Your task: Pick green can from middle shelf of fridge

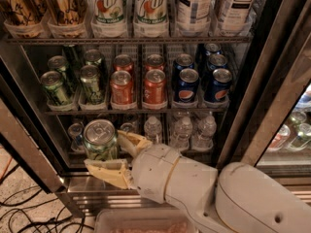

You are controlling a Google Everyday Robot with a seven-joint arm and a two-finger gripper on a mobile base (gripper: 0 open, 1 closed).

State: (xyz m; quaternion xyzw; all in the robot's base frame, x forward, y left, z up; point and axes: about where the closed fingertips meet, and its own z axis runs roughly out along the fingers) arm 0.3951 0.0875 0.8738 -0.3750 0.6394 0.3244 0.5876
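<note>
Floor cables (29,212): several dark cords lay looped on the speckled floor at the lower left of the frame.
Green can (99,140): one, upright, silver top and pull tab showing. It was at the lower left of centre, off the racks and in front of the bottle row, below the middle shelf.
Gripper (104,152): low in the frame, left of centre. Its two cream fingers (109,171) pinched the green can, one at the can's lower left and one at its right.
Arm (243,198): one white jointed arm ran from the lower right corner up to the gripper.
Clear bin (141,222): one, at the bottom edge below the wrist.
Fridge (26,152): steel-framed, with three wire racks in view.
Top rack: six tall cans, namely two gold-brown cans (60,4), two 7Up cans (109,4) and two tea cans (194,6).
Middle shelf (136,111): four shelved green cans (91,84) showed clearly in the two left lanes, with a darker one behind them that I could not make out. There were also four red-orange cans (154,86) and five Pepsi cans (186,84).
Bottom rack: at least five small water bottles (182,130), partly hidden by the can and gripper.
Neighbouring cooler (291,130): at the far right edge, holding blurred cans I could not count.
</note>
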